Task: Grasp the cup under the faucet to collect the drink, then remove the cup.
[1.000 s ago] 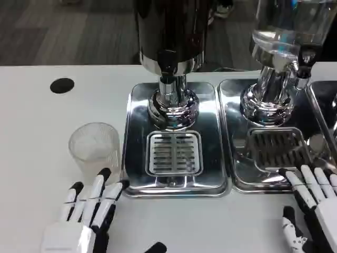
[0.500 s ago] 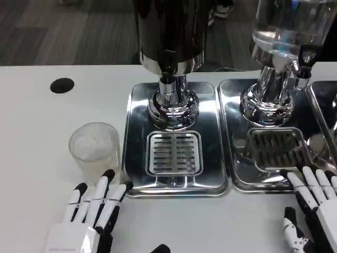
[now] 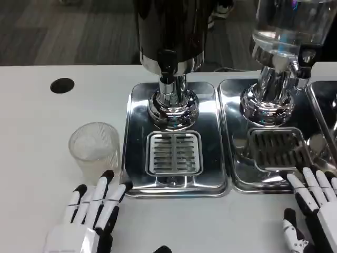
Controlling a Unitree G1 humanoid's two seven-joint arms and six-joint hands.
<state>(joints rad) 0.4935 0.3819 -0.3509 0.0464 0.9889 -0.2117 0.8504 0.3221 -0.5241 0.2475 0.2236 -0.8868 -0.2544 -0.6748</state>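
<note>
Empty cup [image 3: 95, 149] stands left of faucet [image 3: 168, 62], near open left robot hand [image 3: 87, 213].

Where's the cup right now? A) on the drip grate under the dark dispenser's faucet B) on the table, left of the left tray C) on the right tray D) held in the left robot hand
B: the cup stands on the white table just left of the left tray, with the left robot hand open below it, not holding it.
</note>
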